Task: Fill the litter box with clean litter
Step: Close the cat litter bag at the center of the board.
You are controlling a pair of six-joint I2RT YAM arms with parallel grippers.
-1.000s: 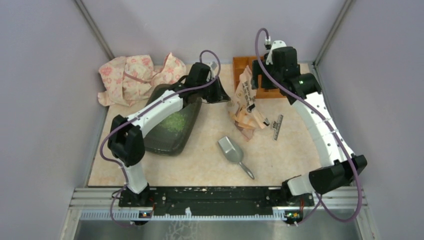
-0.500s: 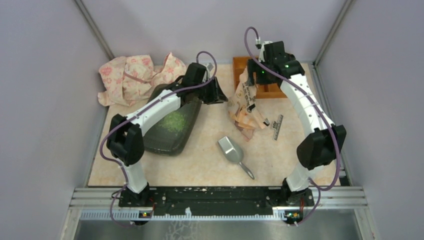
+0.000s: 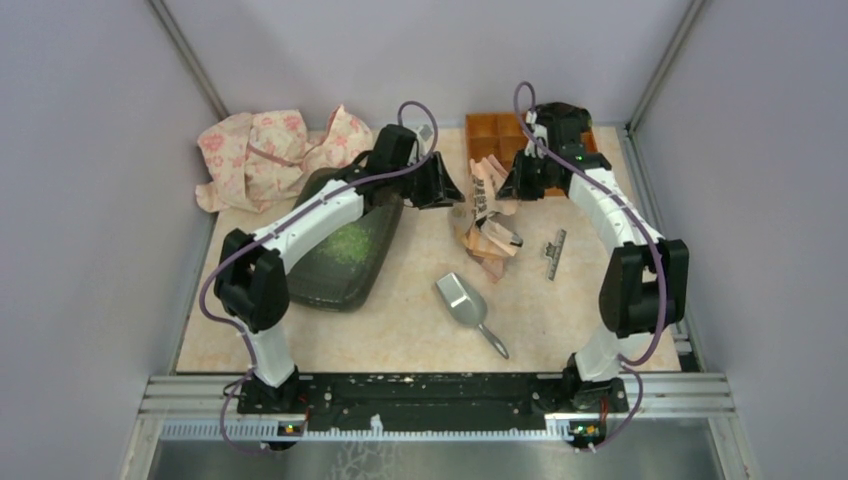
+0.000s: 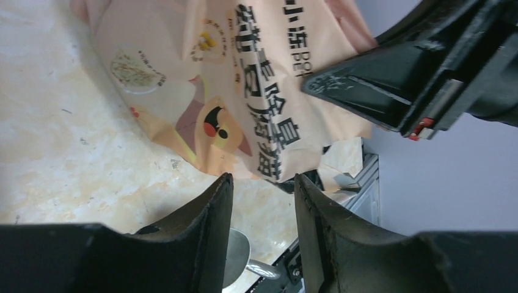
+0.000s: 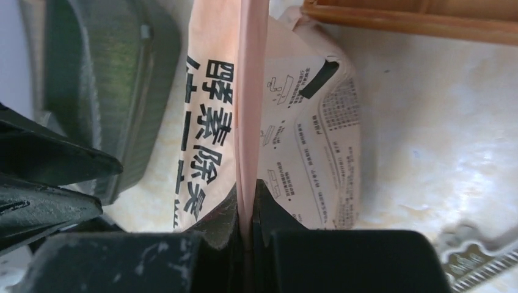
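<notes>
The litter box (image 3: pixel 335 275) lies at the left under my left arm, and its dark wall shows in the right wrist view (image 5: pixel 104 91). A patch of clean litter (image 3: pixel 346 243) lies inside it. A peach-pink printed bag (image 3: pixel 487 215) stands mid-table between the grippers. My right gripper (image 3: pixel 512 186) is shut on the bag's thin upper edge (image 5: pixel 247 122), which runs straight between its jaws (image 5: pixel 247 204). My left gripper (image 3: pixel 447 192) is open just left of the bag (image 4: pixel 244 91). Nothing lies between its fingertips (image 4: pixel 262 183), and the bag's lower edge hangs just past them.
A grey metal scoop (image 3: pixel 463 300) lies on the table in front of the bag, also seen between the left fingers (image 4: pixel 239 256). An orange compartmented tray (image 3: pixel 492 135) stands at the back behind the bag. Crumpled pink floral bags (image 3: pixel 265 150) lie back left. A small grey strip (image 3: pixel 555 255) lies right of the bag.
My right arm swung in from over the orange tray to the bag and shut on its upper edge. My left jaws have widened. The bag stands a little straighter.
</notes>
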